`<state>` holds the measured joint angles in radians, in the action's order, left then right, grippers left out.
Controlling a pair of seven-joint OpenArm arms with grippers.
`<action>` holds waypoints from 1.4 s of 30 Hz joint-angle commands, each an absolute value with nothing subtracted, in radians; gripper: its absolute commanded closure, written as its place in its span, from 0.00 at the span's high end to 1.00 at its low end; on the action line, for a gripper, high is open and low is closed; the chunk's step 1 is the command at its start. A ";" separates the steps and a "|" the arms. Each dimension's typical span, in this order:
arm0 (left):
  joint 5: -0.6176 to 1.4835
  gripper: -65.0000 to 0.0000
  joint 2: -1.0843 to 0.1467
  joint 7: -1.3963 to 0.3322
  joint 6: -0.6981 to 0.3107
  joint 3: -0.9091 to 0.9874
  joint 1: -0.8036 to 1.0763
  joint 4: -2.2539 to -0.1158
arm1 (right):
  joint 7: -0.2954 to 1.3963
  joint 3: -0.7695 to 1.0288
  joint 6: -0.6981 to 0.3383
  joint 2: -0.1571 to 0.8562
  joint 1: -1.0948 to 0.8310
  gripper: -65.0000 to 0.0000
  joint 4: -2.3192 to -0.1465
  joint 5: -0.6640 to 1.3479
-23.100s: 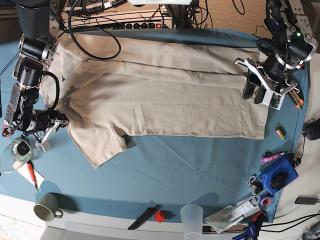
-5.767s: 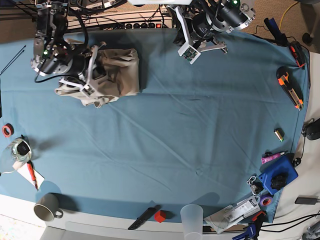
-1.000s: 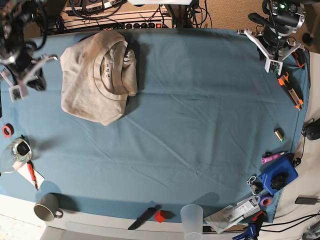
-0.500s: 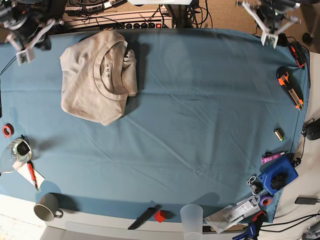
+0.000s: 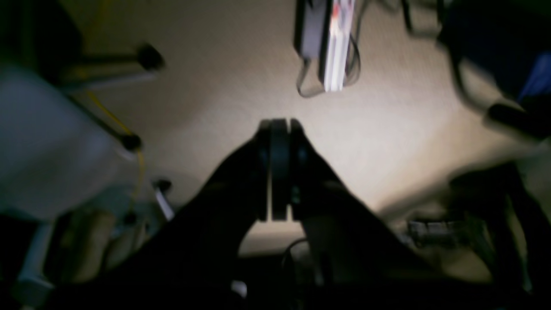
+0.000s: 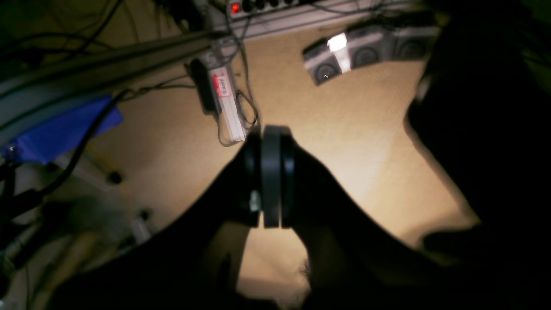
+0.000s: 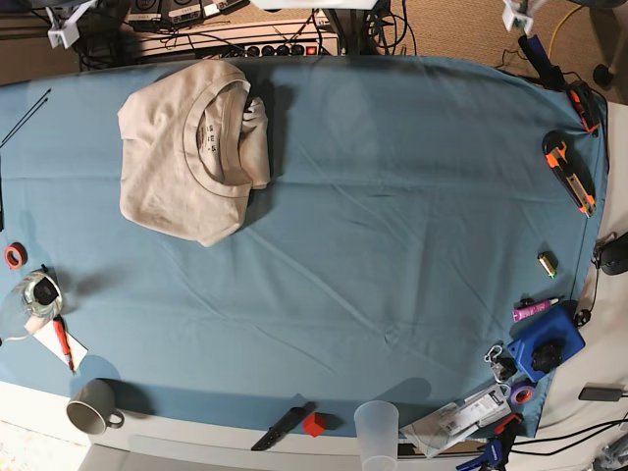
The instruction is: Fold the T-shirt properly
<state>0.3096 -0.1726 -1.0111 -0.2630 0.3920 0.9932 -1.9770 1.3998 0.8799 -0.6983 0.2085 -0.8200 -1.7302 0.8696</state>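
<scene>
Lab: power strips [image 7: 257, 47], tools [image 7: 569, 175]

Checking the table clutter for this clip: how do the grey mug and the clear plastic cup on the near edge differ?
The grey mug is opaque with a side handle; the clear plastic cup is translucent and has none. The mug sits near the table's left corner, the cup nearer the middle, beside a small red block. The mug is squat and rounded, the cup taller and tapered. The mug stands upright, the cup upside down.

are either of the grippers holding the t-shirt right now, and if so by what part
Nothing is held. The left gripper and right gripper are both shut on nothing, away from the table, and the T-shirt lies folded on the blue cloth.
</scene>
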 commanded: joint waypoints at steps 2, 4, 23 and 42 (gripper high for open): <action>0.330 0.00 -0.177 -0.992 -0.288 0.396 1.011 -1.921 | 1.396 0.862 -0.698 0.248 -0.832 0.00 -1.674 0.874; 0.334 0.00 -0.177 -0.942 -0.290 0.396 1.002 -1.853 | 1.396 0.815 -0.698 0.284 -0.831 0.00 -1.606 0.852; 0.007 0.00 -0.177 -0.447 -0.401 0.396 0.502 -0.906 | 0.898 0.243 -0.698 0.375 -0.480 0.00 -0.920 0.294; -0.109 0.00 -0.121 0.079 -0.176 0.396 0.392 -0.605 | 0.327 -0.090 -0.444 0.319 -0.302 0.00 -0.659 -0.050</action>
